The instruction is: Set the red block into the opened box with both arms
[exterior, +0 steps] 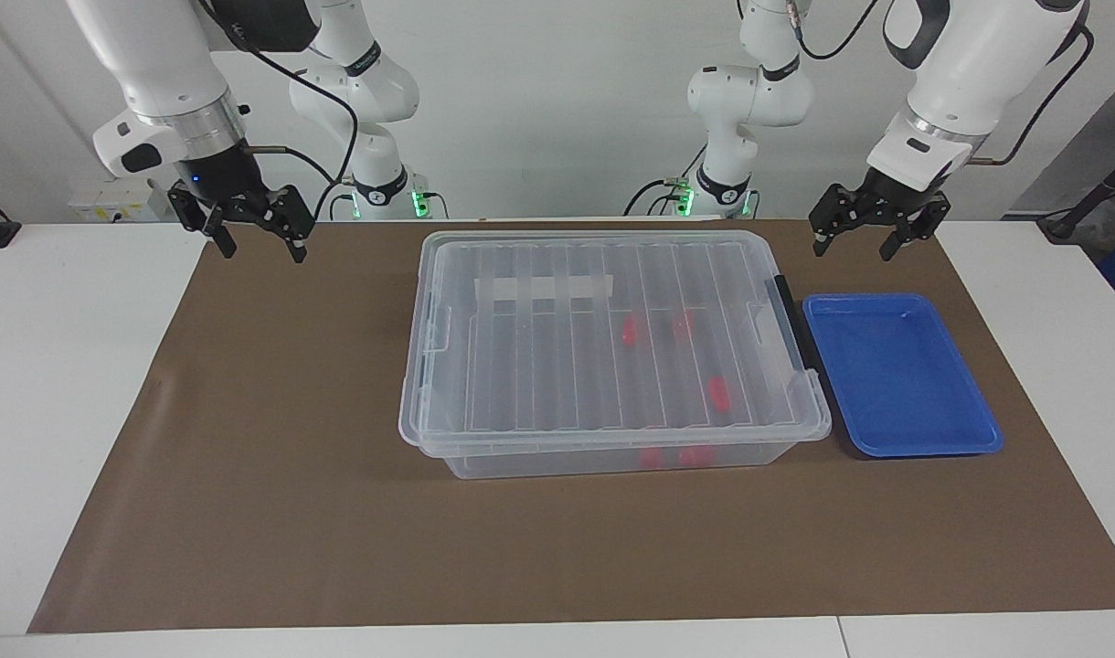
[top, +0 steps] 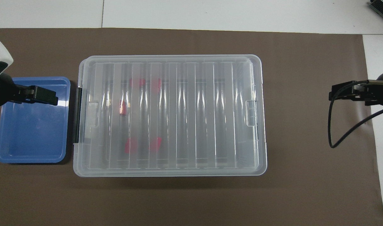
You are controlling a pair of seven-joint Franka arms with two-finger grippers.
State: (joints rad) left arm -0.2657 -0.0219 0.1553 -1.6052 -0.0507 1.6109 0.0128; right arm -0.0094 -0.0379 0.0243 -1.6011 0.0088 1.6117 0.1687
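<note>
The box (exterior: 612, 274) (top: 169, 59) is a clear bin in the middle of the brown mat, and its ribbed lid lies shut on it. Several red blocks (exterior: 719, 391) (top: 122, 107) show through the lid, in the part toward the left arm's end. My left gripper (exterior: 852, 249) (top: 42, 95) hangs open and empty above the blue tray. My right gripper (exterior: 263, 251) (top: 345, 93) is raised over the mat's edge at the right arm's end, well apart from the box, open and empty.
A shallow blue tray (exterior: 896, 375) (top: 31, 131) with nothing in it lies beside the box's black handle (exterior: 786, 315), toward the left arm's end. The brown mat (exterior: 274, 475) covers most of the white table.
</note>
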